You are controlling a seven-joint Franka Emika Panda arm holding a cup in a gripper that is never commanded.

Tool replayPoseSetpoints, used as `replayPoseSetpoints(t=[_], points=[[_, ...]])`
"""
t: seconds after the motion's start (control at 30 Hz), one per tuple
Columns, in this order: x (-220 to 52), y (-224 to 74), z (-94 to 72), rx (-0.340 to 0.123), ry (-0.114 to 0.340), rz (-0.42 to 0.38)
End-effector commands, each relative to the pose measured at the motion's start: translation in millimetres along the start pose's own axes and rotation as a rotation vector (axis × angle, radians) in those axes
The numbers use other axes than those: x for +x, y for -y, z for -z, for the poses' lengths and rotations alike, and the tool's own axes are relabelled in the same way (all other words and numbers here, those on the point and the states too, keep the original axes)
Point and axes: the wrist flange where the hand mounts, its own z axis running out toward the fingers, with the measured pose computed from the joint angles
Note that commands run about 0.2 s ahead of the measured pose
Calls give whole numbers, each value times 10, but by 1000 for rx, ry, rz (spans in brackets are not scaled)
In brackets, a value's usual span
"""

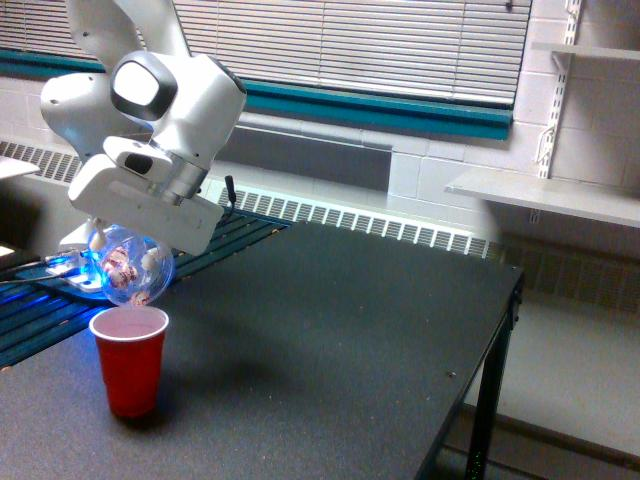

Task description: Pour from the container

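Over the dark table [380,310], big white arm's gripper [128,240] is clamped on the container [128,266], tipped just above the red cup [129,358]. Clear, thin plastic w/ loose pinkish bits: prob light, slick, crushable. Grip round the body, gently.

A red plastic party cup [128,358] stands upright on the dark flat table [330,340], near its edge at the exterior view's left. Just above the cup, a clear round-bodied plastic container [128,266] hangs tilted under the white robot gripper [140,215]. Behind the table runs a long wall radiator [400,232]; a shelf [545,195] juts out at the right.
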Motion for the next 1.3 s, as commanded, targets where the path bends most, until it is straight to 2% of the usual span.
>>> replayPoseSetpoints(t=[0.03,0.23,0.9,1.0,1.3], points=[[37,-27,39,-18,-13,-4],[77,-4,89,-38,-27,7],[139,-23,61,-122,-27,4],[196,36,112,-132,-27,13],[213,157,45,-159,-17,36]])
